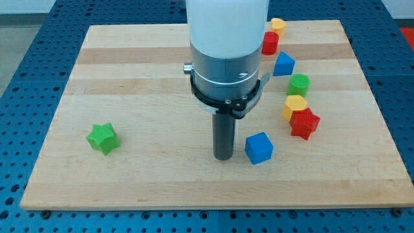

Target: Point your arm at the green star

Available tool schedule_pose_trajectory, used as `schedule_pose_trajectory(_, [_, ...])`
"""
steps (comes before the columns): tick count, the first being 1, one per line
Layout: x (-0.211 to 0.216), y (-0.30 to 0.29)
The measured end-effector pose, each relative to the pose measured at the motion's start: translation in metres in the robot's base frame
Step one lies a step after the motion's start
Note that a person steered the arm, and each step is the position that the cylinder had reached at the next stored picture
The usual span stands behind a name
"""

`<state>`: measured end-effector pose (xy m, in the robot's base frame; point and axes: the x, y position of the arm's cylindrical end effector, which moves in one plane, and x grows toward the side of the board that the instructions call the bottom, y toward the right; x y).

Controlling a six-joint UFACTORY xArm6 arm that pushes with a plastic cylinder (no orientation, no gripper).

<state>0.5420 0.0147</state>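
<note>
A: On the worktop [129, 58], a pale board of jointed wood strips, what is laid out, biggest first?

B: The arm's white and metal housing is seen above the middle. Below it the dark rod is carried down to my tip [224, 157], set on the wood just beside the blue cube [259, 148], on its left; contact cannot be told.

A: And the tool, apart or together?

B: Nothing that opens or shuts is fitted; only a plain rod is shown.

A: The green star [103, 138]?

B: It is found alone near the view's left, well apart from my tip. It is judged light, stiff, moulded plastic, smooth enough to be slid easily; no hold is needed, only pointing, so it should be approached without being nudged.

A: The rest?

B: At the view's right a loose column is formed: yellow block [278, 26], red block [270, 43], blue block [283, 64], green cylinder [299, 84], yellow hexagon [295, 105] touching the red star [305, 123].
</note>
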Motion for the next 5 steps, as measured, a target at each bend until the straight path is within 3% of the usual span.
schedule_pose_trajectory(2, [0.000,0.091])
schedule_pose_trajectory(4, [0.000,0.094])
schedule_pose_trajectory(5, [-0.029,0.067])
